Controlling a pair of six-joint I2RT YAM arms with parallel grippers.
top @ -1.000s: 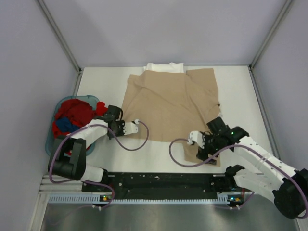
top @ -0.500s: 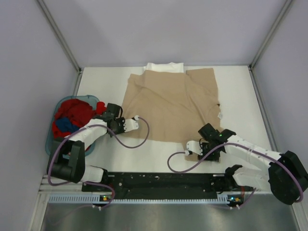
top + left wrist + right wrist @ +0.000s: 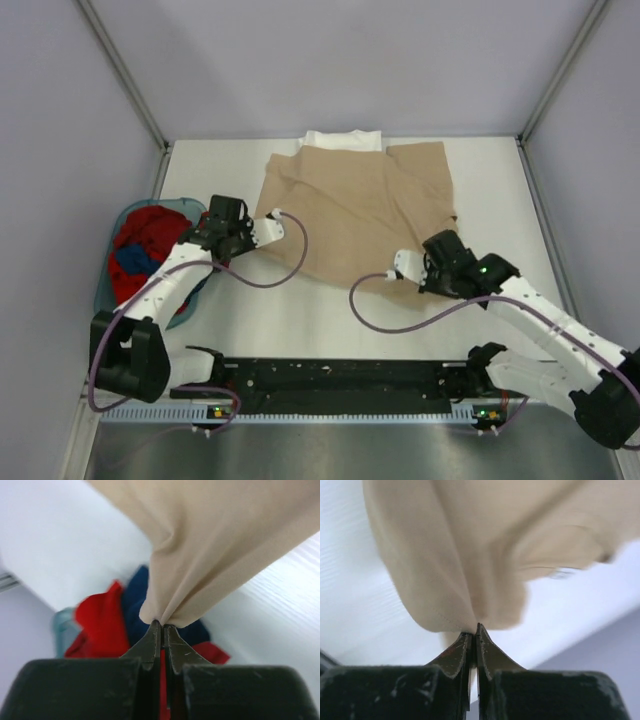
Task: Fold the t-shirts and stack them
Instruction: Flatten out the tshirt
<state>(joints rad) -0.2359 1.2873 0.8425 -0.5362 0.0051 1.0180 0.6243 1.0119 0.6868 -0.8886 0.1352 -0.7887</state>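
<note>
A tan t-shirt lies spread on the white table. My left gripper is shut on its near left hem corner and holds it off the table. My right gripper is shut on its near right hem, also lifted. A white shirt peeks out under the tan one at the far edge. Red and blue shirts lie heaped in the teal basket at the left; they show blurred behind the left fingers in the left wrist view.
Grey walls close in the table on three sides. The arms' base rail runs along the near edge. Cables loop over the bare near part of the table.
Both grippers have lifted the tan shirt's near hem and carried it away from the near edge. The near part of the shirt no longer lies flat on the table.
</note>
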